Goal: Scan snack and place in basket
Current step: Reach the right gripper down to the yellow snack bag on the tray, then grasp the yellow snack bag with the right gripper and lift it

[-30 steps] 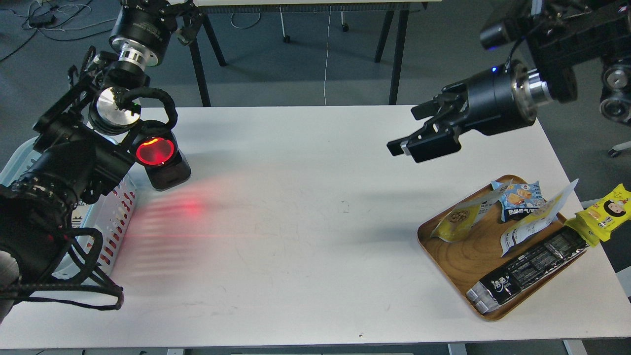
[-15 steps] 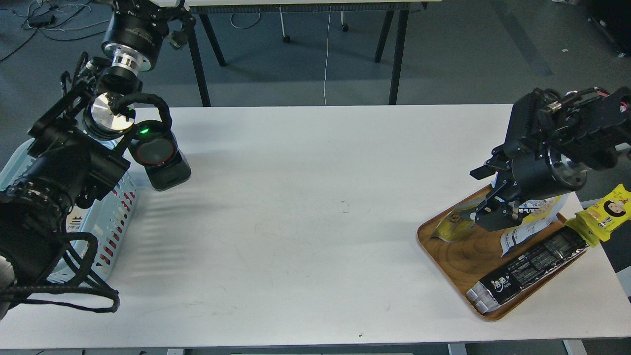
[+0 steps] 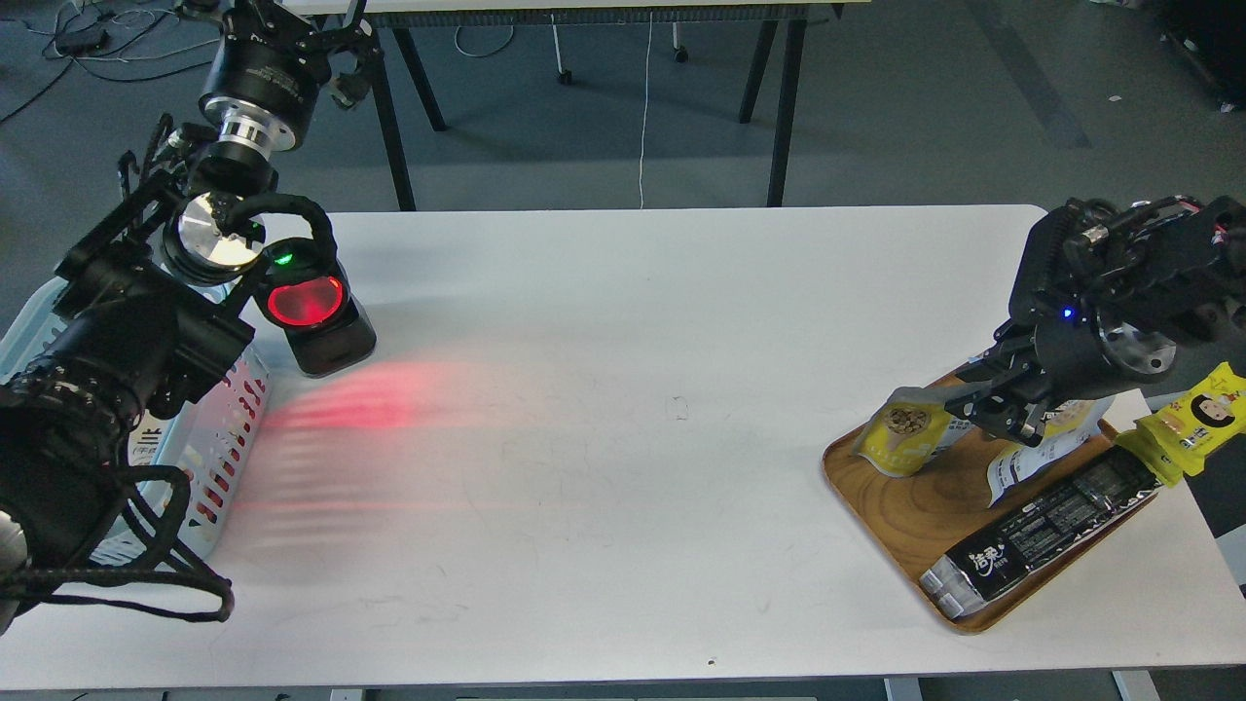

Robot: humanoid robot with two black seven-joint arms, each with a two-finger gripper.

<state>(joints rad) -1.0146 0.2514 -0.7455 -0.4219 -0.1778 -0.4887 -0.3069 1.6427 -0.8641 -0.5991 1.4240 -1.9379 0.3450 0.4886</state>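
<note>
The snack [image 3: 903,434], a silvery pouch with a yellow panel of round nuts, stands at the left end of the wooden tray [image 3: 910,526]. My right gripper [image 3: 976,406] is down at the pouch's upper right corner, its fingers closed on the silvery top edge. The light blue basket [image 3: 226,428] stands at the table's left edge, mostly hidden behind my left arm. My left gripper [image 3: 292,277] holds a black scanner [image 3: 316,326] over the table beside the basket. The scanner's window glows red and throws red light on the table.
On the tray also lie a flatter white-and-yellow pouch [image 3: 1044,450] and a long black pack [image 3: 1046,531]. A yellow packet [image 3: 1202,419] hangs off the table's right edge. The light-blue packet is hidden behind my right gripper. Table legs stand behind the far edge.
My right gripper came down from above mid-table to the tray and closed on the snack's top, which now stands more upright. The scanner light went off, then red again.
</note>
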